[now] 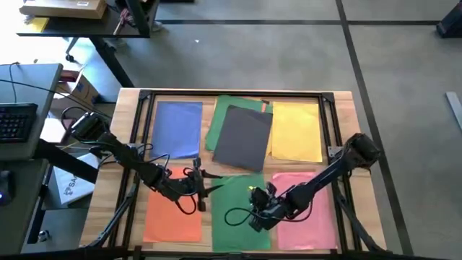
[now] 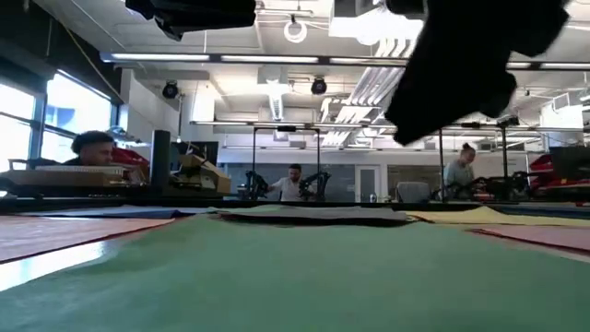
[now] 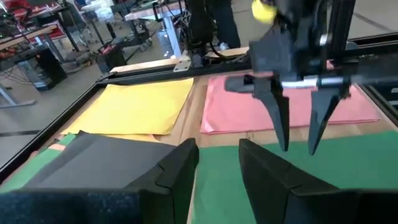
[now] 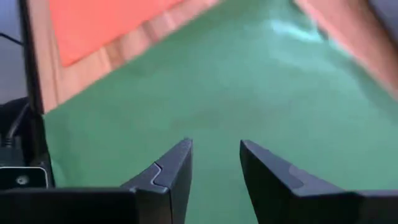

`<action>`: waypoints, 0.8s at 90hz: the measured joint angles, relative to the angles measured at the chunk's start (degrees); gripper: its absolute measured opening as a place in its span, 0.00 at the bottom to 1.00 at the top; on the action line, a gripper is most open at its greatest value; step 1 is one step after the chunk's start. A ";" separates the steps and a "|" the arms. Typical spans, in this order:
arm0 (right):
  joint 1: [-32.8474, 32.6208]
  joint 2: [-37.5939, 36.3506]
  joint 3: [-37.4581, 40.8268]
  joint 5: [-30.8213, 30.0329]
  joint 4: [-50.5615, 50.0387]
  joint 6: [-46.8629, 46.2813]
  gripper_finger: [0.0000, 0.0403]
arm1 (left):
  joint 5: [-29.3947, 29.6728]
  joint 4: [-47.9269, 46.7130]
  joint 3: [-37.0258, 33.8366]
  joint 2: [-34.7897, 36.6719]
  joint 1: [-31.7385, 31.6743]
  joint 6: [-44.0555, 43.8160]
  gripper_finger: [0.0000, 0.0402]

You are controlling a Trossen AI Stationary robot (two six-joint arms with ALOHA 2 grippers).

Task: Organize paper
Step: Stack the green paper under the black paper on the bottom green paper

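Seven flat paper piles cover the tabletop: blue, two green, grey, yellow, orange, pink; both grippers' jaws, left gripper and right gripper, gape empty at lower centre.

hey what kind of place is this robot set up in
Likely a shared robotics lab or workshop: people sit at other benches with equipment, under exposed ceiling ducts, and a desk with a keyboard stands beside the table.

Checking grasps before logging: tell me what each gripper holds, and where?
Nothing. Left gripper and right gripper are both open and empty above the green paper.
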State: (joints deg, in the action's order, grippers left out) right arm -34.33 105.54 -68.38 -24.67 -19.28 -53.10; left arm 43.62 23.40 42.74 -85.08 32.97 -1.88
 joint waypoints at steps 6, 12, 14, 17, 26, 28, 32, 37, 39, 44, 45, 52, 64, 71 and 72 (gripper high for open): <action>0.26 -0.01 0.00 0.00 -0.04 1.98 0.30 | 0.00 -0.05 0.00 0.00 0.00 -0.04 0.28; 0.35 0.05 0.00 -0.04 -0.11 3.17 0.30 | 0.02 -0.20 0.00 0.00 0.00 -0.62 0.28; 0.35 0.18 0.00 -0.23 0.11 3.54 0.30 | 0.00 -0.23 0.00 0.00 0.00 -0.88 0.28; 0.39 0.33 0.00 -0.61 0.29 4.05 0.30 | 0.00 -0.53 0.00 0.00 0.11 -1.22 0.28; 0.46 1.04 0.02 -2.13 0.19 4.28 0.30 | 0.00 -2.99 0.00 0.00 0.24 -3.70 0.28; 0.51 1.07 0.02 -2.23 0.14 4.41 0.30 | 0.00 -3.83 0.00 0.00 0.24 -4.40 0.28; 0.62 1.07 0.02 -2.53 0.17 5.15 0.30 | 0.06 -5.93 0.00 0.00 0.24 -6.33 0.28; 0.72 1.05 0.02 -3.57 0.23 5.78 0.30 | 0.55 -10.26 0.00 0.00 0.19 -11.78 0.28; 0.72 1.05 0.04 -4.13 0.18 6.10 0.30 | 0.73 -12.18 0.00 0.00 -0.11 -13.95 0.28; 0.89 1.05 0.07 -5.57 0.24 7.11 0.30 | 1.72 -17.52 0.00 0.00 -1.43 -18.25 0.28; 0.95 1.05 0.07 -5.84 0.28 7.27 0.30 | 2.05 -18.64 0.00 0.00 -1.77 -18.95 0.28; 1.20 1.05 0.07 -6.84 0.29 8.15 0.30 | 2.82 -26.90 0.00 0.07 -5.03 -22.74 0.28; 1.97 1.05 0.07 -6.93 0.52 7.30 0.30 | -6.09 -41.29 0.00 0.09 -15.04 -22.11 0.28; 2.08 1.12 0.07 -7.82 0.79 6.52 0.30 | -13.24 -43.65 0.00 0.09 -21.32 -14.10 0.28; 2.10 1.19 0.09 -7.90 0.83 6.45 0.30 | -14.12 -43.64 0.00 0.09 -22.08 -12.76 0.28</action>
State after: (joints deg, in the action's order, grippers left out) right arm -32.23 106.73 -68.29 -32.57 -18.44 -46.64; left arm 29.50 -20.24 42.74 -84.99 10.89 -14.64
